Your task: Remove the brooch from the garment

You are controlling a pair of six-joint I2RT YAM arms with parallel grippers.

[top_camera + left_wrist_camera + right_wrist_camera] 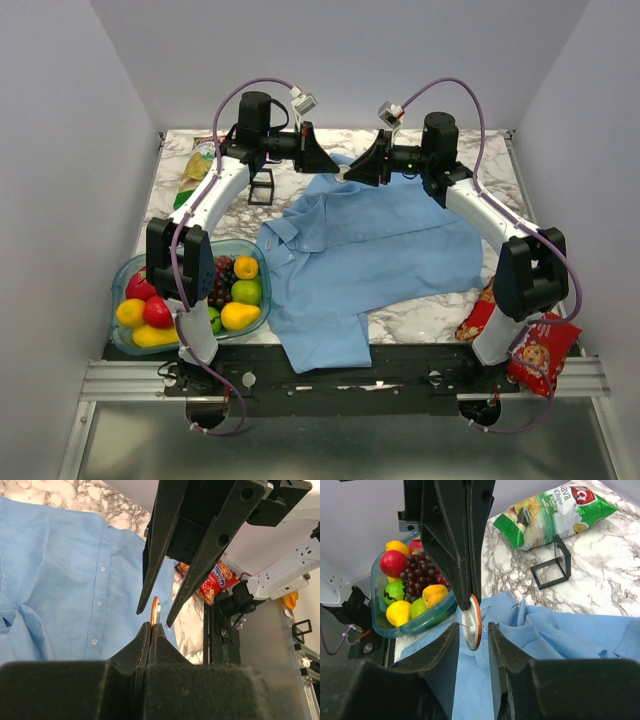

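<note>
The light blue shirt (pixel 380 250) lies spread over the middle of the table; it also shows in the left wrist view (pixel 60 580) and the right wrist view (pixel 560 635). The brooch (pixel 472 622) is a white disc with an orange rim, seen edge-on in the left wrist view (pixel 155 611). My left gripper (pixel 150 626) is shut on it and holds it above the shirt's far edge, its thin pin bare. My right gripper (pixel 473 627) is open, one finger on each side of the brooch without touching. Both grippers meet tip to tip at the back centre, the left (pixel 330 163) and the right (pixel 356 172).
A teal bowl of fruit (pixel 128 270) stands at the front left, also in the right wrist view (pixel 374 580). A green chips bag (pixel 197 165) and a black wire frame (pixel 261 187) are at the back left. Red snack bags (pixel 540 350) lie at the front right.
</note>
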